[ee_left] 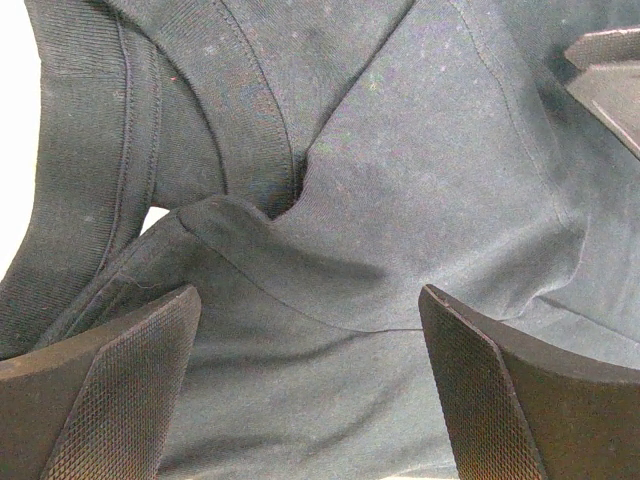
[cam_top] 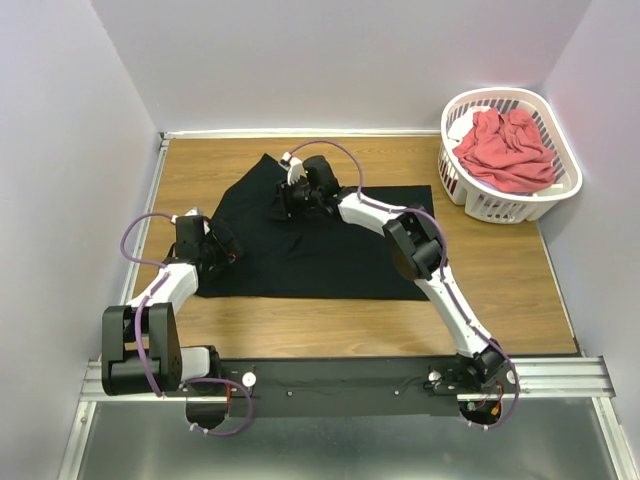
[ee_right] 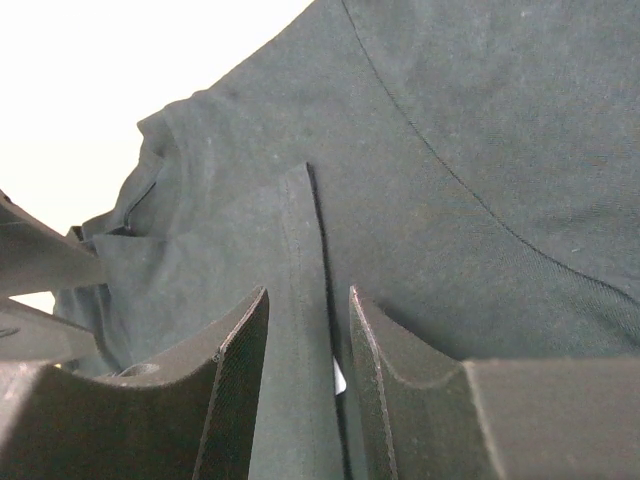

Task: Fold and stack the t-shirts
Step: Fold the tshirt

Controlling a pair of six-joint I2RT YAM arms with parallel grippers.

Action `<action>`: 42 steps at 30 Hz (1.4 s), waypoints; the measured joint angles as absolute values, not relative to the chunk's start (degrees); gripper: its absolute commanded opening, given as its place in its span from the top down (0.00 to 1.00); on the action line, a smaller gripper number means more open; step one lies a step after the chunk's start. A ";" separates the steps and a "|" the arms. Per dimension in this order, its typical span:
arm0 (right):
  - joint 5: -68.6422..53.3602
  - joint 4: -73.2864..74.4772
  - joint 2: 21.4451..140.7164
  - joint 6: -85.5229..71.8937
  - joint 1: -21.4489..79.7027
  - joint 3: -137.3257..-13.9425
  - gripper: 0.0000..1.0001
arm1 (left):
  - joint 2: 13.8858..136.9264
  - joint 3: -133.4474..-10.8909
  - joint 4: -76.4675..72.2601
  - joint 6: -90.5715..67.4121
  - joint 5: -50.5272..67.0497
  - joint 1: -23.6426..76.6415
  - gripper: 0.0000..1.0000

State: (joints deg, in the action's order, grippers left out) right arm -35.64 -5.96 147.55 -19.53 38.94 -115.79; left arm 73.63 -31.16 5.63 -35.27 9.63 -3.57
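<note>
Seemingly right gripper [ee_right: 307, 300] is part open over black t-shirt [cam_top: 320, 255] at twelve o'clock (left gripper [ee_left: 308, 300] gapes at nine); a lopsided lift could bunch it.

Red t-shirt [cam_top: 508, 150]: lower part hidden behind basket [cam_top: 490, 207] wall. Black t-shirt [cam_top: 320, 255]: outline cut off in both wrist views.

Top view: even, soft light, no glare, frame sharp edge to edge. I see only faint shadows on table [cam_top: 500, 280]. Black t-shirt [cam_top: 330, 260] around right gripper [cam_top: 290, 195] reads as flat dark patch, folds barely show.

Left wrist view: bright, cloth weave and stitching crisp ahead of left gripper [ee_left: 308, 300]; finger [ee_left: 110, 390] texture sharp. Far left of gripper, background blown out white.

Right wrist view: cloth darker, lower contrast. Up-left of gripper, background burnt to pure white. Near finger [ee_right: 230, 400] surfaces slightly soft.
</note>
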 measured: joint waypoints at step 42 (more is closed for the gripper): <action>-31.03 -6.37 148.70 -20.64 40.12 -114.98 1.00 | 73.63 -31.16 5.63 -35.31 8.95 -2.11 0.02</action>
